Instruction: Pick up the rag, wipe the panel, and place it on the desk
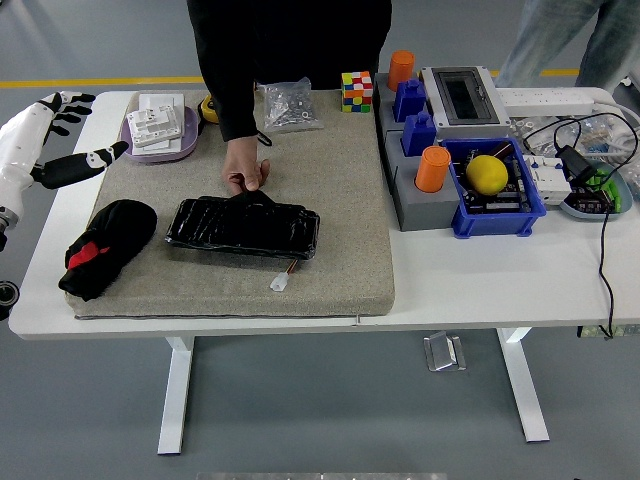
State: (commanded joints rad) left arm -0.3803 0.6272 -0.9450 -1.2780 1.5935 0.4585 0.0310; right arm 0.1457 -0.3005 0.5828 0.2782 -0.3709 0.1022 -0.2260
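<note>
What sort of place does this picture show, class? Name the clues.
Probably a robotics lab or workshop. A white robot hand reaches over a white table set with test items: a black panel on a grey mat, blue bins, and a power strip with cables.

I see a white table [300,320] with a beige mat [340,200] covering most of its left half, and a purple tray [160,150] sits at the mat's far left corner. To the right of the mat, a grey block [410,205] touches a blue bin [495,215]. A white power strip [545,100] lies along the far right edge, with a black cable [603,250] trailing over the front.
</note>
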